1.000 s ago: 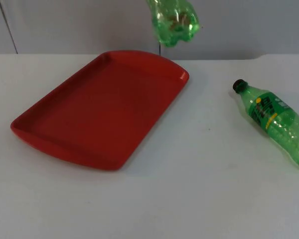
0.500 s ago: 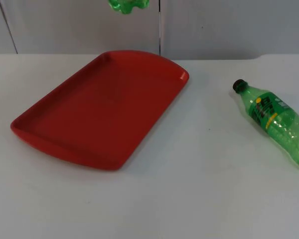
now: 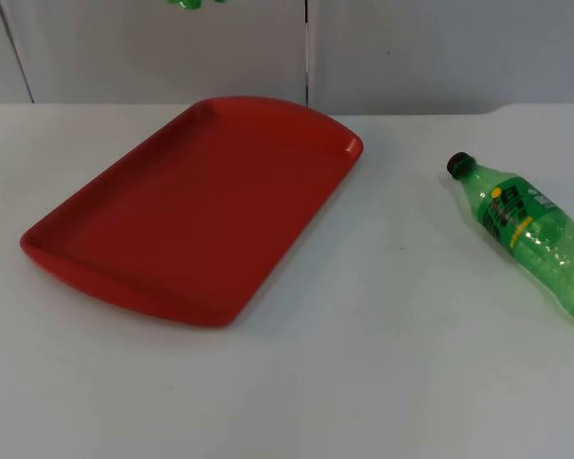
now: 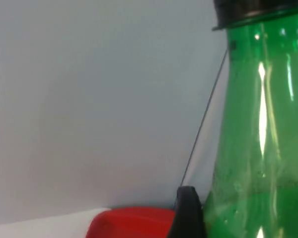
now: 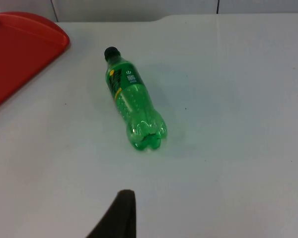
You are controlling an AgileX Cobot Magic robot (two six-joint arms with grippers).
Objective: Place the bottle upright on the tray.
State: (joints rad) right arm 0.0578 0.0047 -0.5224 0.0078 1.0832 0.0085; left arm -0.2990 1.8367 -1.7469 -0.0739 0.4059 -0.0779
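The left claw (image 4: 196, 218) holds one green bottle (image 4: 260, 129) high up, the red tray (image 3: 187, 206) has nothing on it, another bottle (image 3: 531, 234) lies on the counter (image 3: 383, 382), and the right claw (image 5: 116, 218) is wide open.

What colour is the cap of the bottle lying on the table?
Black: the cap of the lying bottle shows best in the right wrist view.

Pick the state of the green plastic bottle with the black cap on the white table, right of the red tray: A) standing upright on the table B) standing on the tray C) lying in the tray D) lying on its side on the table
D: the green plastic bottle with the black cap lies on its side on the white table, apart from the red plastic tray, which holds nothing.
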